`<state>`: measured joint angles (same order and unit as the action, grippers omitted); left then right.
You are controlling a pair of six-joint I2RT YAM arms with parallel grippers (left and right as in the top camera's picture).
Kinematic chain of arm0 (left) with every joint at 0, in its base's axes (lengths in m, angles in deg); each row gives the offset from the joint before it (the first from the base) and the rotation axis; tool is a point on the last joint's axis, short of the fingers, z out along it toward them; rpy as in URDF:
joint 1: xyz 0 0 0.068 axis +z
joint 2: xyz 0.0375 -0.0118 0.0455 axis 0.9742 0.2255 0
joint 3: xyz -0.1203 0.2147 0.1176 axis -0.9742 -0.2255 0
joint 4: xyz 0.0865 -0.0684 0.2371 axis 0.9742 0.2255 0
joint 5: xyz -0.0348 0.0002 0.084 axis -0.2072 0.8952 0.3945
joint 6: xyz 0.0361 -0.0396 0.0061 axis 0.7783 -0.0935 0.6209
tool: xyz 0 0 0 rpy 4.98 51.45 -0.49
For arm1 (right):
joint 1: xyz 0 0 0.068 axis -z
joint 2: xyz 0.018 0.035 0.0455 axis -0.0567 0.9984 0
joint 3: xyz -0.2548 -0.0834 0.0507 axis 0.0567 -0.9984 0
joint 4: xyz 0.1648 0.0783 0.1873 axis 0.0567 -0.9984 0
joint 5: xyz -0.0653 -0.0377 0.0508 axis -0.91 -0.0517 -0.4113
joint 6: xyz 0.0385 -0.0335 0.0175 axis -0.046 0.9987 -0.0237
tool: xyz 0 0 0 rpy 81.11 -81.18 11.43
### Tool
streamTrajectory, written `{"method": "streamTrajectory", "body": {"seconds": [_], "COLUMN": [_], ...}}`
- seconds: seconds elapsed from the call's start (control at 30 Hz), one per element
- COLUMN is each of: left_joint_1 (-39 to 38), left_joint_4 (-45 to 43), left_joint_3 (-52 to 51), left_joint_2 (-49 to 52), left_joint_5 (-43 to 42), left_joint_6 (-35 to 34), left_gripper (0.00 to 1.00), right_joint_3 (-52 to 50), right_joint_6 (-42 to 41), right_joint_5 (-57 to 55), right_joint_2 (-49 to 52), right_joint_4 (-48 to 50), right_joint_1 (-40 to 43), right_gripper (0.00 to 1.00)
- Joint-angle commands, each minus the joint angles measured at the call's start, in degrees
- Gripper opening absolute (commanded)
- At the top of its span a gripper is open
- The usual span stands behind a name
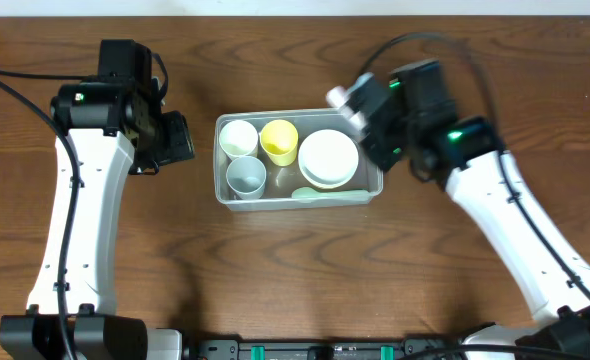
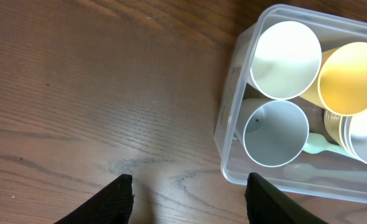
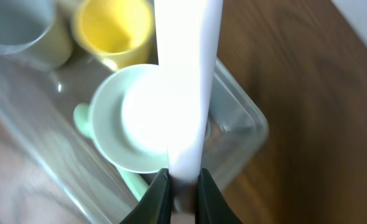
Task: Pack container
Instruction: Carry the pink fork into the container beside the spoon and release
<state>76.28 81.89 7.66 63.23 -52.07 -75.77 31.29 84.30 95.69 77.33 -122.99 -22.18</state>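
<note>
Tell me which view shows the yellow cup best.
Overhead: the yellow cup shows whole, inside the container. Left wrist shows it larger but cut by the frame edge. Right wrist shows it blurred, cropped at the top, beside a white item.

**Left arm** (image 1: 75,220): white link runs from the base at the near table edge up to a black elbow and wrist at the far left. A small green light is lit on the joint.

**Left gripper** (image 2: 190,199): points almost straight down. Black fingers (image 2: 118,196) are partly open, well above the wood.

**Right arm** (image 1: 520,230): white links stretch from the near right corner diagonally up and left. The black wrist housing has a green light lit.

**Right gripper** (image 3: 183,190): angled down and left. Black fingers (image 3: 158,196) are drawn close together, pinching the end of a white strip (image 3: 186,81) that runs straight out from the tips.
</note>
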Motion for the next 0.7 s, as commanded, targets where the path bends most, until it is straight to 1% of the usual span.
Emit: {"method": "streamTrajectory", "body": {"seconds": [0.0, 0.2, 0.3, 0.33, 0.37, 0.4, 0.43, 0.63, 0.67], "left_joint_1": [-0.02, -0.02, -0.02, -0.02, -0.02, -0.02, -0.02, -0.02, -0.02], "left_joint_4": [0.13, 0.13, 0.13, 0.13, 0.13, 0.11, 0.13, 0.13, 0.13], "left_joint_3": [-0.17, -0.17, -0.17, -0.17, -0.17, -0.17, -0.17, -0.17, -0.17], "left_joint_2": [0.13, 0.13, 0.13, 0.13, 0.13, 0.13, 0.13, 0.13, 0.13], "left_joint_5": [-0.42, -0.42, -0.42, -0.42, -0.42, -0.42, -0.42, -0.39, -0.42], "left_joint_6": [-0.33, -0.33, -0.33, -0.33, -0.33, -0.33, -0.33, -0.33, -0.33], "left_gripper": [0.59, 0.59, 0.59, 0.59, 0.59, 0.59, 0.59, 0.59, 0.59], "right_joint_3": [0.11, 0.11, 0.11, 0.11, 0.11, 0.11, 0.11, 0.11, 0.11], "right_joint_6": [12.04, 17.2, 18.25, 18.23, 18.23, 18.21, 18.18, 17.53, 17.46], "right_joint_5": [-2.16, -2.23, -2.25, -2.25, -2.25, -2.25, -2.27, -2.93, -2.93], "right_joint_2": [1.14, 4.81, 6.78, 7.45, 7.93, 8.39, 8.63, 8.74, 8.74], "right_joint_4": [-0.22, -2.75, -4.85, -5.38, -5.7, -5.9, -5.99, -5.46, -5.31], "right_joint_1": [-3.13, -6.86, -7.58, -7.61, -7.61, -7.58, -7.58, -7.52, -7.52], "right_gripper": [0.01, 0.01, 0.01, 0.04, 0.1, 0.18, 0.23, 0.47, 0.47]}}
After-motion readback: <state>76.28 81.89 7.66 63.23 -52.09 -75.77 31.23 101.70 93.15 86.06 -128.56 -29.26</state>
